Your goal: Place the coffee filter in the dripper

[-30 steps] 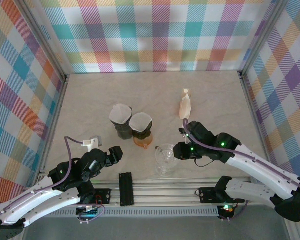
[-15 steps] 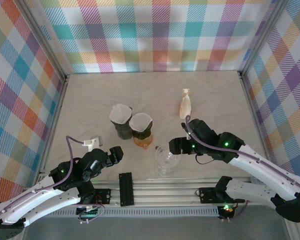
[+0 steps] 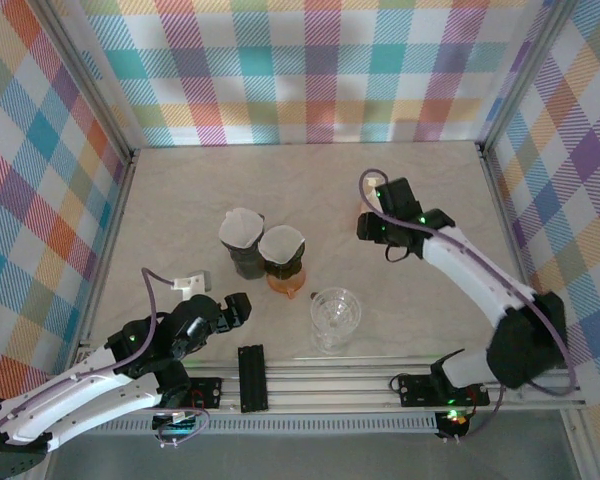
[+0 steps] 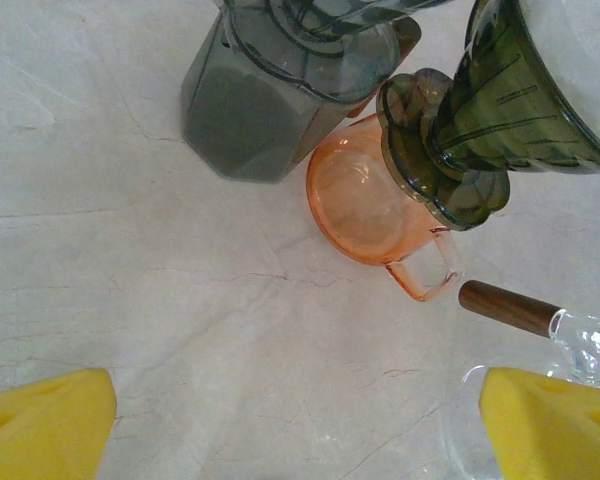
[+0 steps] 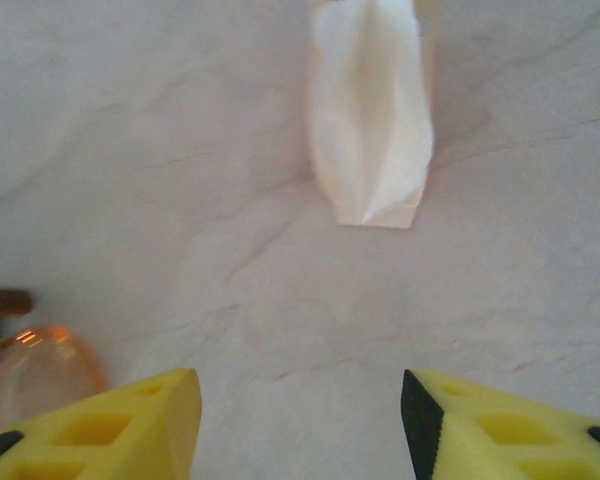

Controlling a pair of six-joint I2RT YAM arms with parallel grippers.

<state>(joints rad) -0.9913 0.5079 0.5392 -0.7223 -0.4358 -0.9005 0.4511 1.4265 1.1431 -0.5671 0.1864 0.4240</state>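
Observation:
The coffee filter point(image 5: 370, 120) is a folded white paper sitting in a light wooden holder on the marbled table, straight ahead of my right gripper point(image 5: 298, 400). That gripper is open, nothing between its yellow fingers, and stands a short way off the filter. In the top view the right gripper point(image 3: 372, 228) hangs over the back right of the table. A clear glass dripper point(image 3: 334, 318) with a brown wooden handle point(image 4: 505, 305) stands near the front edge. My left gripper point(image 3: 230, 310) is open and low at the front left, its yellow fingertips point(image 4: 550, 420) wide apart over bare table.
Two dark drippers point(image 3: 242, 240) with white filters in them stand mid-table, one point(image 3: 282, 250) on an orange cup point(image 4: 375, 205). A black block point(image 3: 252, 376) lies on the front rail. Checkered walls enclose the table on three sides.
The right arm has swung from beside the glass dripper to the back right, over the filter. The left arm has barely moved.

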